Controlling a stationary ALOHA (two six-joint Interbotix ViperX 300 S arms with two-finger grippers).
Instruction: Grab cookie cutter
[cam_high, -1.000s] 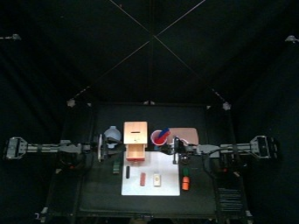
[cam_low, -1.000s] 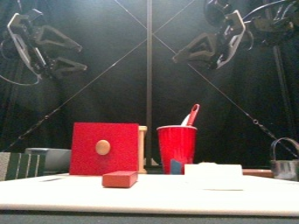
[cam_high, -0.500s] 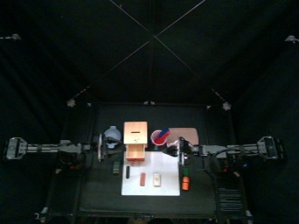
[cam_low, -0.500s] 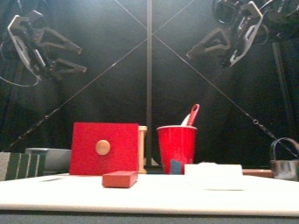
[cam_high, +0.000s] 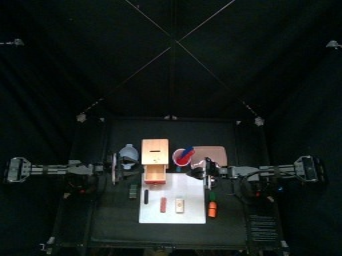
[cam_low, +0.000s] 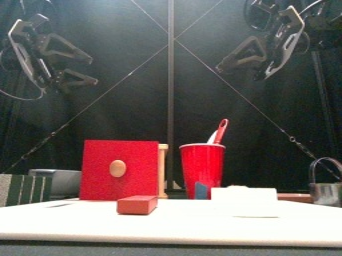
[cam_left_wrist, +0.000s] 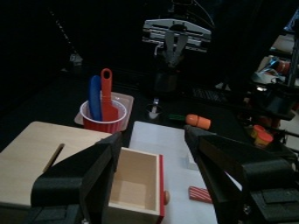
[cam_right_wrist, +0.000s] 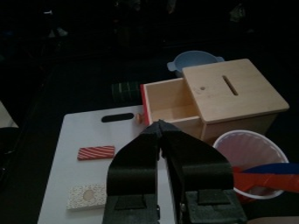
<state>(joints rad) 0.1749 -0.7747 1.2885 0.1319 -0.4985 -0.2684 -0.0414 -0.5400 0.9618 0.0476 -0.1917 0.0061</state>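
The left end effector (cam_left_wrist: 163, 162) hung above the left side of the desk (cam_high: 100, 235), its jaws spread wide and holding nothing. The right end effector (cam_right_wrist: 159, 131) hung above the right side, jaws pressed together and empty. In the front view both were well above everything on the desk.

A wooden box (cam_high: 154, 157) with a red face stood near the middle of the desk. A red cup (cam_low: 202, 168) stood just beside it toward the right edge, with a red and a blue utensil leaning inside. A pale blue bowl (cam_right_wrist: 193, 61) lay on the box's other side, toward the left edge.

A white mat (cam_high: 190, 195) covered the front half of the desk and carried several small things. These were a flat red piece (cam_right_wrist: 91, 154), a black oblong (cam_right_wrist: 117, 115) near the box, and a white sponge-like block (cam_low: 247, 201), with an orange piece (cam_left_wrist: 198, 119) just off the mat's right edge. A small metal piece with an arched handle sat by the right edge.

Which of these small things was the cookie cutter could not be told, and neither end effector touched any of them.
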